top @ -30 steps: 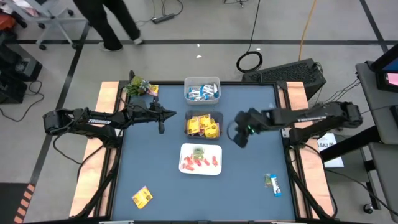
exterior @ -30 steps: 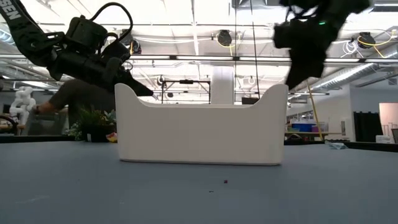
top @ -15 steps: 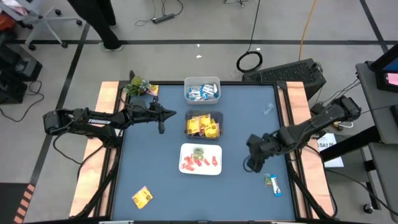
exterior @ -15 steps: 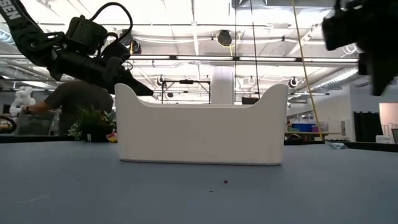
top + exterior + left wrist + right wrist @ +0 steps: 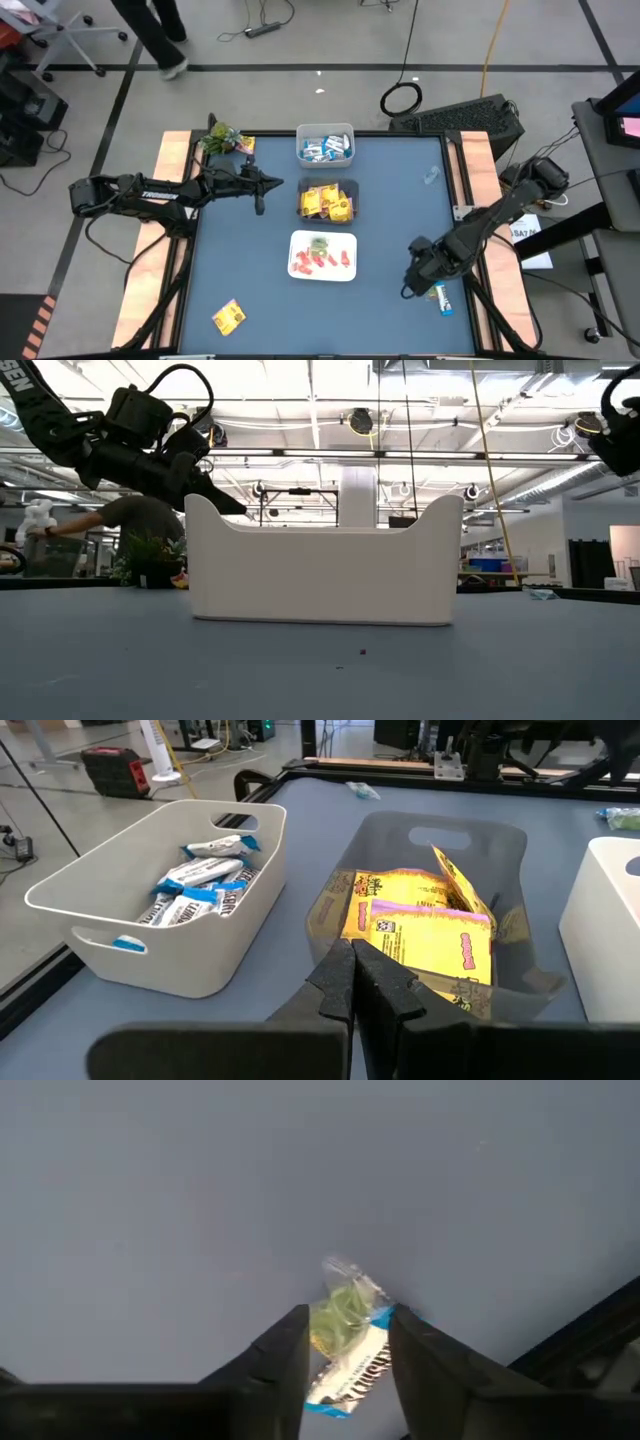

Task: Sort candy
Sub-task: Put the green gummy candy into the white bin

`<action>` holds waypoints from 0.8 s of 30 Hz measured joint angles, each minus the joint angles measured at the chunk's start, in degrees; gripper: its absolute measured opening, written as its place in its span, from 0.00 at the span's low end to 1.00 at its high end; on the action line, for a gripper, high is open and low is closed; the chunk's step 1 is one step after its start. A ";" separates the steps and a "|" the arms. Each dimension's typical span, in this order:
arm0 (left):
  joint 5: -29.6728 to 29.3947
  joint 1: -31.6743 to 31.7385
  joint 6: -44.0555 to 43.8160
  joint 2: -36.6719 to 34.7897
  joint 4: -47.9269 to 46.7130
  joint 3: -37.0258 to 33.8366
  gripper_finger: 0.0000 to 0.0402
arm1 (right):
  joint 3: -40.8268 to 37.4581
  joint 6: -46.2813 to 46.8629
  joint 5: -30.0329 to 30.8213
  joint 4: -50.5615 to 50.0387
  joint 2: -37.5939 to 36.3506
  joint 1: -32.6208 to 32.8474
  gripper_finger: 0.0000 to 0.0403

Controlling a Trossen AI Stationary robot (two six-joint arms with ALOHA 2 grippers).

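Blue-and-white bar [image 5: 352,1371] and green piece [image 5: 338,1320] together on the bench [image 5: 390,200], near right corner, framed between the parted fingers [image 5: 278,1365] of the right hand [image 5: 412,287], untouched. Left hand [image 5: 262,184] pinched shut, empty, left of the yellow-packet bin [image 5: 440,840].
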 joint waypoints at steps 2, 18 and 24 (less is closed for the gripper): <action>-0.02 0.00 0.00 0.00 0.00 0.00 0.02 | 0.00 2.15 -1.04 1.81 1.51 0.38 0.34; -0.46 0.02 0.02 0.00 -0.02 0.00 0.02 | -8.37 -0.40 -11.06 19.60 10.34 -1.64 0.39; -0.46 0.00 0.35 0.00 0.00 -0.02 0.02 | -6.87 -9.64 -8.83 17.83 8.66 -5.35 0.18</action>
